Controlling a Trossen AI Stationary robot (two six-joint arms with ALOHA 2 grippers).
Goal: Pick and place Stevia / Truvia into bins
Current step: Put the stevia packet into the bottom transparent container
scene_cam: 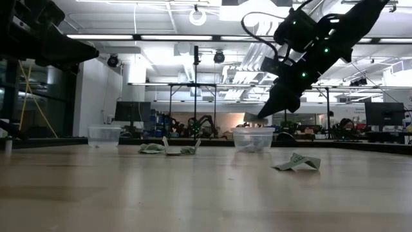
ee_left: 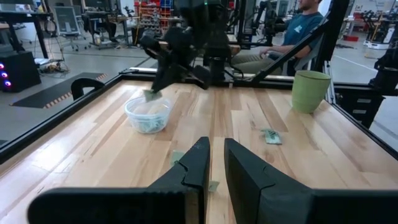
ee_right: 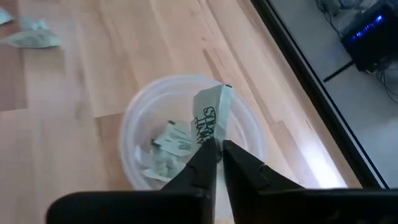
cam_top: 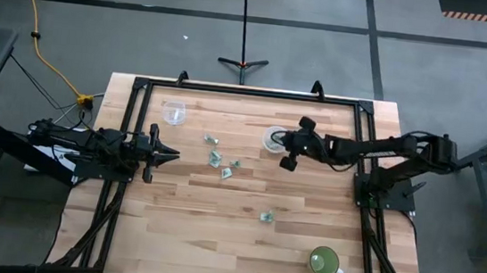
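Right gripper jaws pinching pale green-and-white paper packet above clear round plastic cup, positioned for release; left gripper parked, jaws narrowly parted.

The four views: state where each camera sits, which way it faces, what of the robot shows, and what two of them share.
High view: overhead, facing straight down on the table; both arms show.
Low view: at tabletop height, facing level across; the right end effector comes in from above.
Left wrist view: on the left arm, facing across the table past the left end effector.
Right wrist view: on the right arm, facing down at a cup; its fingers pinch a packet.
Shared: both wrist views show that cup.
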